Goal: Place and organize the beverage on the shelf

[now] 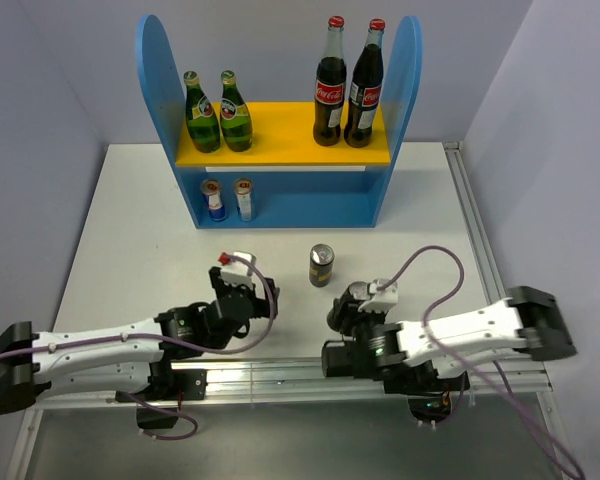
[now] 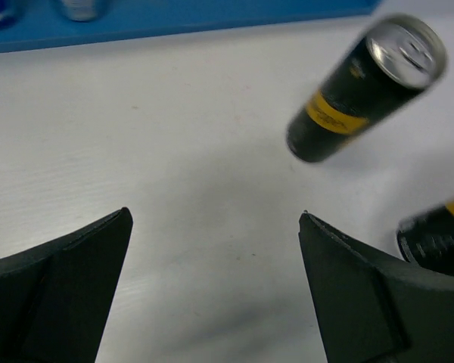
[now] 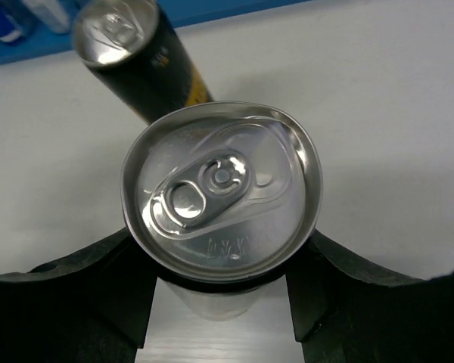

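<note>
**Gripping one dark can with its twin close by**

We have the right gripper [image 3: 222, 261] clamped on a dark can [image 3: 221, 181], a finger pressed to each side just under the silver lid. It stands on the table [image 1: 130, 220] near the arm bases. The left gripper [image 2: 214, 218] hangs released and holds nothing.

On the shelf [image 1: 152, 80], the green bottles [image 1: 218, 112] stand on the yellow board [image 1: 290, 145] beside the cola bottles [image 1: 348, 85]. The silver-blue cans [image 1: 230, 199] stand at the left of the lower level. The second dark can [image 1: 322, 266] stands loose on the table, just beside the held one and between it and the shelf.

That neighbour is our main worry. We judge that a low swing toward the shelf would clip it and tip it over, and a round can would roll away.

The smooth metal wall may slide in the fingers if the wrist tilts.

At the shelf, the lid could catch the edge of the yellow board if we come in too high, and a wide approach could shove the silver-blue cans out of line.
</note>
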Controlling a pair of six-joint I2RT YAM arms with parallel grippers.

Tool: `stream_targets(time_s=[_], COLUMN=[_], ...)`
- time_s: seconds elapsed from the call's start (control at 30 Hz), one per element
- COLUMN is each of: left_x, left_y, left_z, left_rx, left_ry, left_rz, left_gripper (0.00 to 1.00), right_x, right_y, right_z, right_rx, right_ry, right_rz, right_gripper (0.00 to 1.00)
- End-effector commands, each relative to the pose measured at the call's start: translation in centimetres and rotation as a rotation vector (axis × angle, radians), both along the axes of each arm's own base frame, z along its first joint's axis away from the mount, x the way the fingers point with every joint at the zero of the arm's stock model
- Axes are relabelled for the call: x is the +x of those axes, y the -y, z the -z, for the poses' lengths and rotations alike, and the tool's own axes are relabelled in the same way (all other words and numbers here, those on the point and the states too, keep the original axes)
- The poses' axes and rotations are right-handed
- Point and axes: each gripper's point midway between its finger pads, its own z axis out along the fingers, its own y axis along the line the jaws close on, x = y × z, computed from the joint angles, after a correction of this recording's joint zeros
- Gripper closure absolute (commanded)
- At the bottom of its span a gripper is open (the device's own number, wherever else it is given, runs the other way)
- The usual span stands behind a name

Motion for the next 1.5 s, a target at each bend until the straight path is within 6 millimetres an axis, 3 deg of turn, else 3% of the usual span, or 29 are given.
stream_targets(time_s=[0.0, 0.03, 0.07, 0.13, 0.17, 0.2, 0.23, 0.27, 0.57, 0.7, 0.97, 1.17, 1.23, 1.3, 1.33, 1.37, 1.47], left_x=[-1.5, -1.9, -2.1, -1.9, -1.9, -1.7, -1.4, -1.1, 2.4, 4.1, 6.5, 8.2, 9.0, 9.8, 10.1, 10.5, 11.1], left_y=[5.0, 5.6, 6.1, 7.2, 7.5, 7.8, 8.5, 9.2, 13.8, 15.0, 17.5, 18.4, 18.4, 18.4, 18.3, 18.2, 17.8], left_z=[-2.0, -1.8, -0.6, -1.2, 0.3, 0.4, -0.4, 0.4, -0.1, -0.5, 1.1, 2.2, 2.5, 2.7, 2.7, 2.7, 2.7], left_rx=[-0.137, -0.142, -0.126, -0.167, -0.135, -0.120, -0.159, -0.133, -0.136, -0.160, -0.146, -0.136, -0.129, -0.127, -0.127, -0.126, -0.120], left_ry=[0.089, 0.096, 0.095, 0.149, 0.146, 0.167, 0.195, 0.194, 0.278, 0.302, 0.299, 0.303, 0.298, 0.302, 0.304, 0.306, 0.310], left_rz=[0.194, 0.225, 0.247, 0.265, 0.273, 0.279, 0.276, 0.275, 0.218, 0.193, 0.182, 0.153, 0.148, 0.147, 0.141, 0.130, 0.114], left_gripper=[0.01, 0.01, 0.01, 0.01, 0.01, 0.01, 0.01, 0.01, 0.01, 0.01, 0.01, 0.04, 0.12, 0.36, 0.42, 0.57, 0.83], right_x=[2.5, 2.9, 3.3, 4.3, 4.5, 4.8, 5.1, 5.0, 4.7, 4.6, 4.7, 5.0, 5.1, 5.2, 5.2, 5.3, 5.7], right_y=[-3.0, -3.4, -3.0, -1.5, -1.1, -0.6, -0.4, 0.3, 1.6, 2.5, 4.0, 4.5, 4.8, 4.9, 4.9, 4.9, 4.4], right_z=[-4.5, -5.3, -5.3, -5.4, -5.3, -5.3, -5.7, -5.2, -3.8, -3.8, -4.3, -4.3, -4.2, -4.2, -4.2, -4.3, -4.3], right_rx=[0.185, 0.302, 0.306, 0.290, 0.276, 0.272, 0.266, 0.225, 0.176, 0.182, 0.183, 0.187, 0.174, 0.171, 0.172, 0.166, 0.168], right_ry=[0.047, 0.052, 0.048, 0.049, 0.047, 0.050, 0.049, 0.040, -0.003, -0.001, 0.016, 0.018, 0.018, 0.016, 0.017, 0.016, 0.016], right_rz=[-0.045, -0.053, -0.057, -0.020, -0.004, 0.022, 0.045, 0.058, 0.118, 0.147, 0.165, 0.158, 0.153, 0.152, 0.152, 0.148, 0.135], right_gripper=[1.00, 1.00, 1.00, 1.00, 1.00, 1.00, 1.00, 1.00, 1.00, 1.00, 1.00, 1.00, 1.00, 1.00, 1.00, 1.00, 1.00])
